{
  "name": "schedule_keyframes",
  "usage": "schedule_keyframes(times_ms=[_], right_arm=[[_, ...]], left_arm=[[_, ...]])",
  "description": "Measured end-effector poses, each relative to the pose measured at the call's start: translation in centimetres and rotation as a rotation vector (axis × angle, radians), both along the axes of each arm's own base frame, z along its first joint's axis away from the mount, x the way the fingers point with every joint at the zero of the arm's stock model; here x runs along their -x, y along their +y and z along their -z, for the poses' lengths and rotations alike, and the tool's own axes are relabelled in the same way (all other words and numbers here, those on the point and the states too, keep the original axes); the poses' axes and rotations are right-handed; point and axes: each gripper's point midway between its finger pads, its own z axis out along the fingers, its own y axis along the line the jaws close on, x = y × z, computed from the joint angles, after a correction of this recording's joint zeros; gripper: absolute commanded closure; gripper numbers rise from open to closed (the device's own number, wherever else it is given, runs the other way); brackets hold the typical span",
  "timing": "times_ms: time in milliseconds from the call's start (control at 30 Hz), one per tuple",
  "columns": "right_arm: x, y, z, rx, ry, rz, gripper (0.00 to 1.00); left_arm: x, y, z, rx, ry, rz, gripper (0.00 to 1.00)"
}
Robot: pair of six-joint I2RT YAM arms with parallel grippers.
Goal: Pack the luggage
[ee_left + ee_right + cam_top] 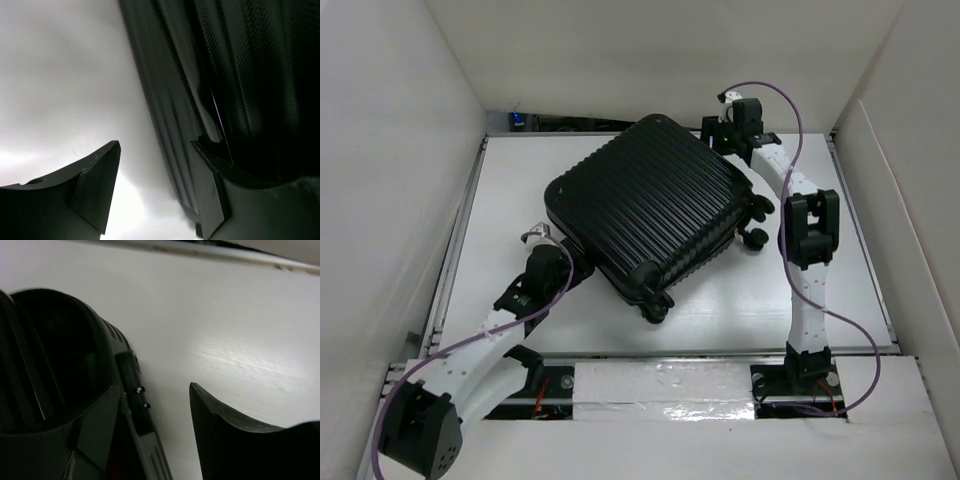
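Observation:
The luggage [648,206] is a large black ribbed suitcase. It lies flat, not fully shut, on the white table [510,190], turned at an angle, with wheels [756,238] at its right side. My left gripper [580,268] is at its near left corner. In the left wrist view the gripper [155,175] is open, with the right finger [210,195] against the suitcase's side [240,75]. My right gripper [720,130] is at the far right corner. In the right wrist view it [155,410] is open, with its left finger [95,430] over the suitcase's edge [50,350].
White walls enclose the table on the left, right and back. A small blue object [518,120] sits behind the back left edge. Purple cables [790,100] run along both arms. Bare table [225,315] lies beside the right gripper.

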Motion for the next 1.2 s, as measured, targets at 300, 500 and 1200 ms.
schedule_keyframes(times_ms=[300,500,1200], right_arm=[[1.4,-0.2,-6.9,-0.176,-0.046,-0.115,0.13],[12.6,-4.3,-17.1,-0.227,-0.254,-0.07,0.74],[35.8,3.4,0.8,-0.231,-0.122,-0.16,0.92]], left_arm=[[1.7,0.5,-2.4,0.016,-0.116,0.014,0.48],[1.2,-0.8,-2.8,0.037,-0.135,0.072,0.54],[4.6,-4.6,-1.8,0.144,-0.191,0.341,1.0]])
